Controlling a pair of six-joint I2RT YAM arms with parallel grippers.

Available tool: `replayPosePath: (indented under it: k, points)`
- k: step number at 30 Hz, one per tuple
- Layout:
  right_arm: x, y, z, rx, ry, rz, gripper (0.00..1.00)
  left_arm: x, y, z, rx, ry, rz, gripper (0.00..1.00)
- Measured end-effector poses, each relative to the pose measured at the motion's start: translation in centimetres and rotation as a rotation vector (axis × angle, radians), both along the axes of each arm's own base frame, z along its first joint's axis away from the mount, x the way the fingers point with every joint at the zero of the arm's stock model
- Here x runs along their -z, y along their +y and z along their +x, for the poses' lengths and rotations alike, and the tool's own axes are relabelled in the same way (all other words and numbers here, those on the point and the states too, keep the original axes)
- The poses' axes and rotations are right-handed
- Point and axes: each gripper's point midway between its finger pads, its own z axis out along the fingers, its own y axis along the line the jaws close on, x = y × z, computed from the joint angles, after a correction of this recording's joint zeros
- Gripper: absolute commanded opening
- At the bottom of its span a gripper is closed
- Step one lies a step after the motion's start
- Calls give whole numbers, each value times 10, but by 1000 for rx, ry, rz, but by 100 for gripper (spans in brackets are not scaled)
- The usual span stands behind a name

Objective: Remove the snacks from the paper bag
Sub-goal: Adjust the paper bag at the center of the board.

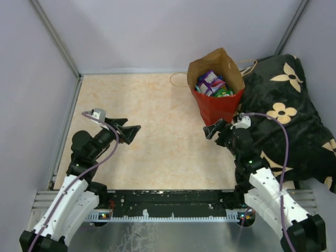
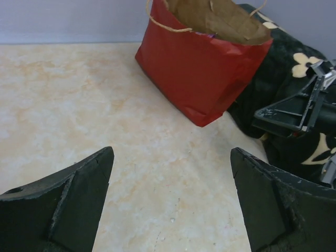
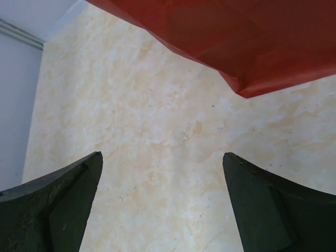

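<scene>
The red paper bag (image 1: 216, 105) stands upright at the back right of the table, its brown inside open to the top. Several small purple, green and teal candy packets (image 1: 212, 84) show in its mouth. The Doritos bag and yellow box are out of view. The bag also shows in the left wrist view (image 2: 202, 73) and the right wrist view (image 3: 247, 42). My right gripper (image 1: 216, 128) is open and empty just in front of the bag's base. My left gripper (image 1: 126, 132) is open and empty over the bare table, well left of the bag.
A black flowered cushion (image 1: 289, 115) lies right of the bag, touching it, with my right arm alongside. A tan twine handle (image 1: 178, 80) hangs off the bag's left side. Grey walls close the table at the back and sides.
</scene>
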Motion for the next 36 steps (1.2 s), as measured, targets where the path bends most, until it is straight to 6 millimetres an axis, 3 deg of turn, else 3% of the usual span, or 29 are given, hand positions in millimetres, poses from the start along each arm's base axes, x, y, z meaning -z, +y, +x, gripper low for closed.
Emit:
replayPosePath:
  k: [8, 13, 16, 20, 23, 24, 26, 28, 30, 33, 36]
  points:
    - [-25, 17, 3, -64, -83, 81, 99, -31, -22, -10, 126, -45, -128, 100]
    - [-39, 21, 6, -69, -126, 123, 99, -54, -50, -40, 397, -137, -253, 99]
    - [-42, 24, 7, -77, -129, 143, 99, -54, -72, -65, 634, -159, -259, 100]
    - [-41, 25, 9, -73, -122, 154, 99, -36, -94, -107, 914, -207, -186, 99]
    - [-39, 25, 9, -66, -115, 158, 99, -36, -98, -113, 948, -298, -156, 99]
    - [-39, 24, 10, -62, -114, 156, 99, -40, -101, -105, 931, -307, -151, 99]
    - [-38, 21, 9, -50, -109, 150, 99, -58, -113, -68, 826, -300, -151, 99]
    - [-36, 17, 8, -32, -104, 140, 99, -86, -126, -2, 604, -250, -157, 99]
    - [-39, 13, 6, -11, -111, 137, 99, -100, -128, 61, 381, -206, -134, 99]
    - [-45, 8, 5, 8, -126, 136, 99, -82, -123, 133, 136, -106, -59, 99]
    - [-51, 7, 6, 16, -136, 130, 99, -36, -123, 182, 7, 10, 36, 99]
